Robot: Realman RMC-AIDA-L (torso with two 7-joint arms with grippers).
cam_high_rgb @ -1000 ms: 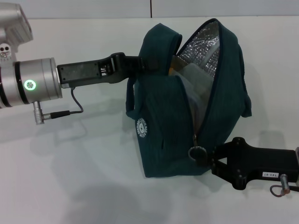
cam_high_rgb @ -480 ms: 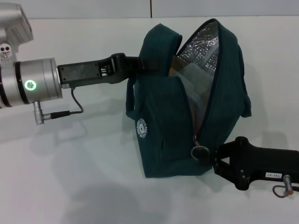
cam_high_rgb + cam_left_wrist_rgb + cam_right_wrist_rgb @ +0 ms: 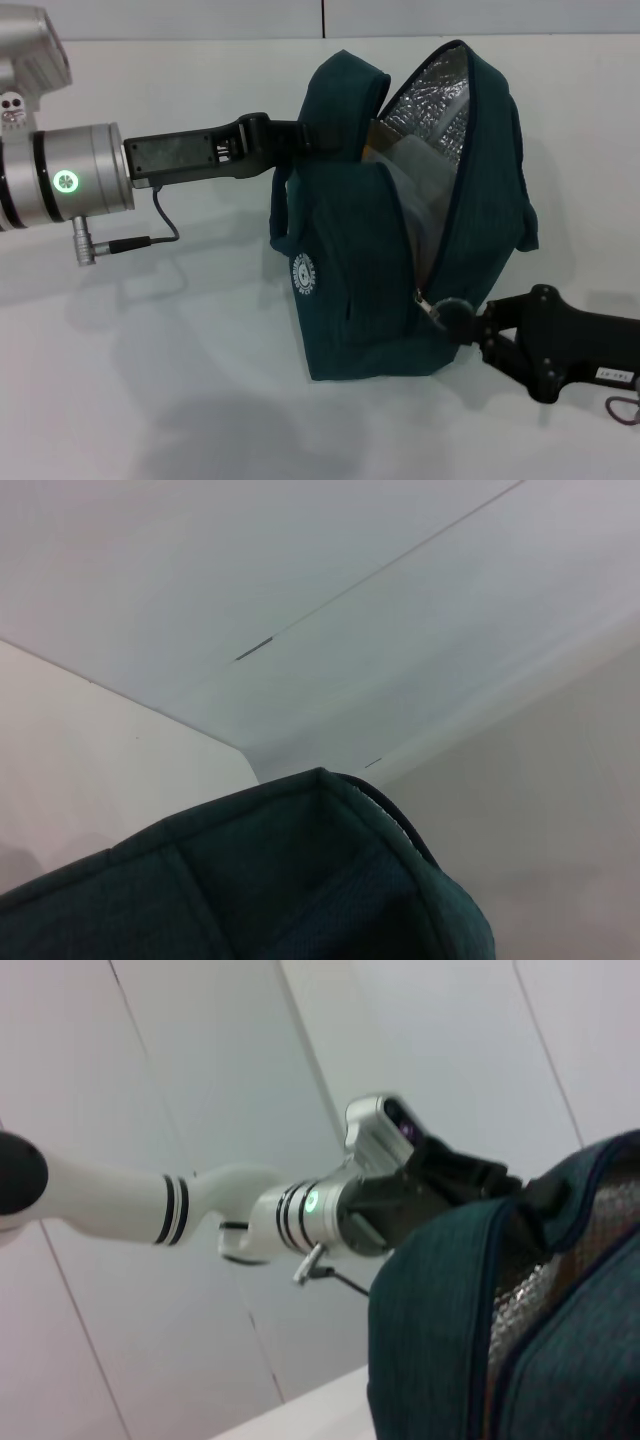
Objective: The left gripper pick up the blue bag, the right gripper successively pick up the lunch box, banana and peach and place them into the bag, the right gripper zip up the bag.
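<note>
The blue bag [image 3: 350, 230] stands upright on the white table, its mouth open and the silver foil lining [image 3: 430, 100] showing. My left gripper [image 3: 318, 135] is shut on the edge of the bag's opening. Inside the opening I see the clear lunch box [image 3: 412, 172] and a yellow-orange strip of the banana [image 3: 372, 148]. The peach is hidden. My right gripper [image 3: 453, 314] sits at the bag's lower front, its fingers closed together at the zip's bottom end, where the ring pull still shows. In the right wrist view, the bag [image 3: 440, 1320] fills the corner, with the left arm [image 3: 320, 1210] behind it.
The white table [image 3: 150, 380] runs out to the left and front of the bag. A pale wall [image 3: 200, 15] stands behind. The left wrist view shows only the bag's fabric [image 3: 300, 880] and the wall.
My right gripper has shifted right and tilted upward, closing over the metal ring pull, which still shows. The bag and left arm have stayed still.
</note>
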